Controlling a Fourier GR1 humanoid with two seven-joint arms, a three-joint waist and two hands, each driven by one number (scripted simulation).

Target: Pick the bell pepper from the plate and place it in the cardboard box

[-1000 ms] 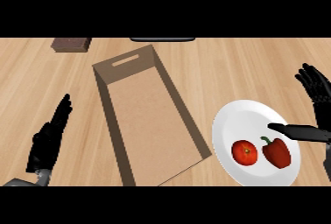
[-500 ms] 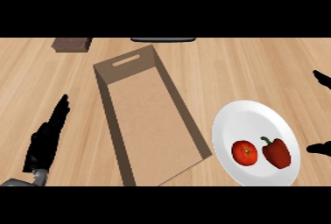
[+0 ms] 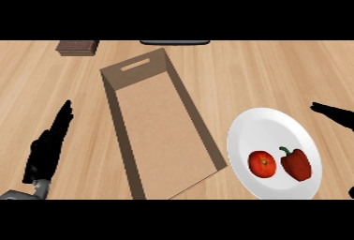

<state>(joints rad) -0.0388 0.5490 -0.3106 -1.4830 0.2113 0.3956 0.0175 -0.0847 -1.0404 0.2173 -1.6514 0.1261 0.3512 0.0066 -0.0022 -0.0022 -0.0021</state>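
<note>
1. Head view — the pepper (image 3: 297,164) lies on the plate (image 3: 266,124) at lower right, beside a tomato (image 3: 262,164); nothing is picked, the box (image 3: 162,136) holds nothing.
2. Pepper's long axis runs near vertical in frame, stem toward upper left.
3. Left hand (image 3: 47,146) rests with straight fingers at lower left; right hand (image 3: 335,112) at the right edge — its fingers I cannot tell.

Cardboard box (image 3: 162,136) at centre frame, running from upper centre to the lower edge; plate (image 3: 266,125) at lower right, just beside the box; bell pepper (image 3: 297,163) on the plate, right of a tomato (image 3: 262,163); small block (image 3: 77,47) at upper left; left hand (image 3: 47,147) at lower left; right hand (image 3: 335,112) at the right edge.
</note>
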